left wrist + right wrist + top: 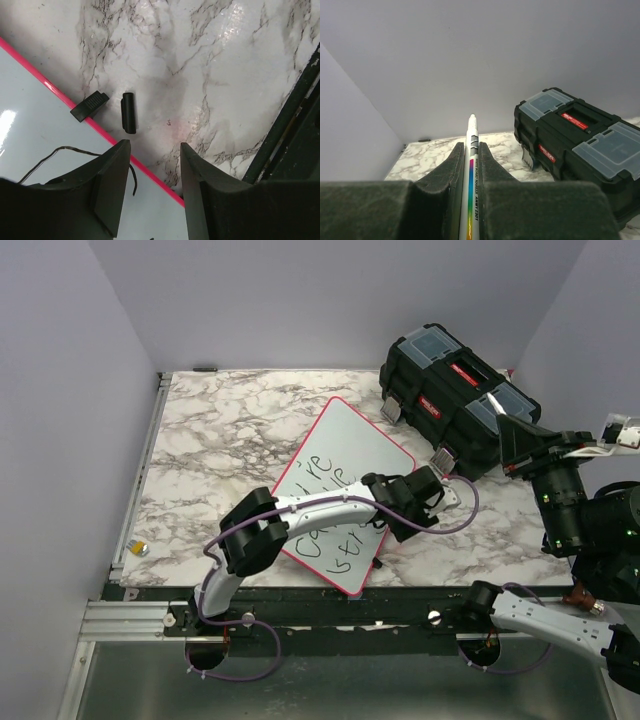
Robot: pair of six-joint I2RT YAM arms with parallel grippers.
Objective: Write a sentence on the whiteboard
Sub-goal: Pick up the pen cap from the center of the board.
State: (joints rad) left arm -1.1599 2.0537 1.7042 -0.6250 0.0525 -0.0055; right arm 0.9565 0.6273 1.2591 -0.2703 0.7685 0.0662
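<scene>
Hidden writing: the left arm (320, 508) lies across the sentence (312, 472), so the middle line shows only "Ca" at its start. Only the end "re" shows of the line above it, and the bottom line shows "str" before the forearm covers it.
Cut off: the right arm (585, 525) runs out of the top view at 3 o'clock. The marker (470, 190) leaves the right wrist view at 6 o'clock, its lower barrel unseen. The toolbox (450, 390) loses its far end in that same view.
Hard to make out: a small yellowish object (140, 548) at the table's (220, 430) 9 o'clock edge, too small to name.
Whiteboard: the whiteboard (350, 445) lies flat and skewed at mid-table, with the toolbox at its 2 o'clock.
Left gripper: the left gripper (154, 147) sits at the board's 3 o'clock edge, jaws partly apart with nothing between them. One finger (112, 180) overlaps the pink rim and the other is over bare marble.
Right gripper: the right gripper (471, 146) is raised at the toolbox's 4 o'clock, clamped tight on the marker, bare tip pointing out past the fingertips.
Loose bits: a black cap (129, 112) lies on the marble just off the rim, at 11 o'clock from the left jaws, with a black clip (89, 106) on the rim beside it.
Counts: two arms, two grippers, one whiteboard, three written lines, one marker, one cap, one toolbox. One clip shows in the left wrist view.
</scene>
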